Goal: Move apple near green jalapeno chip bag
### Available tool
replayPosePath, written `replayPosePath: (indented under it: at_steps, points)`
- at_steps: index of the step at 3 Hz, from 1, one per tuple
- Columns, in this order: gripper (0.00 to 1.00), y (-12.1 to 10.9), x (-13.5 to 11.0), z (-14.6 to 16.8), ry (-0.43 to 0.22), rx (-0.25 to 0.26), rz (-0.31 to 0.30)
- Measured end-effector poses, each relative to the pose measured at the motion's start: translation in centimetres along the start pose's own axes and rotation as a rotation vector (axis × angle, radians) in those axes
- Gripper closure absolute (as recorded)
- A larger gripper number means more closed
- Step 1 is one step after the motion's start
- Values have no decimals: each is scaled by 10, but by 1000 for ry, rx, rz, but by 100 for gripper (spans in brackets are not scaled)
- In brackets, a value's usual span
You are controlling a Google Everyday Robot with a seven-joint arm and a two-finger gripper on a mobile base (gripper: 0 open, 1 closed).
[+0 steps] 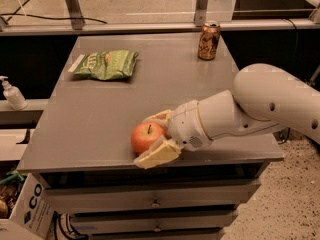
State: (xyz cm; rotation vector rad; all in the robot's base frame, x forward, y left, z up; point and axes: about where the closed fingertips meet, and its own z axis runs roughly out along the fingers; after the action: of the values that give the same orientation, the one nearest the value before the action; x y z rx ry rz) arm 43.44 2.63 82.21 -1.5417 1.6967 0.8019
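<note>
Camera view: gripper (149, 141) at the front edge of the table (175, 84), jaws spread either side of the apple (145, 135), not visibly clamped. Closing off-centre could roll the fruit over that edge. The green jalapeno chip bag (106, 64) lies well apart, back-left.

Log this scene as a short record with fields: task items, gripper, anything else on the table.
apple: on the table, near its front edge, stem up
green jalapeno chip bag: lying flat at the far left, well apart from the apple
gripper: at the apple, low over the front edge
brown can: upright at the far right
task state: apple not yet near the bag
</note>
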Motion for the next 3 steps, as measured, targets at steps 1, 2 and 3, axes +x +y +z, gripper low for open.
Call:
replayPosePath:
  at_steps: [1,2,3]
  points:
    - [65,-6,1,-6,-17,17,9]
    - [87,-29,-5,-26,-56,70,32]
    - [100,-72,-27,-75,-107,179,54]
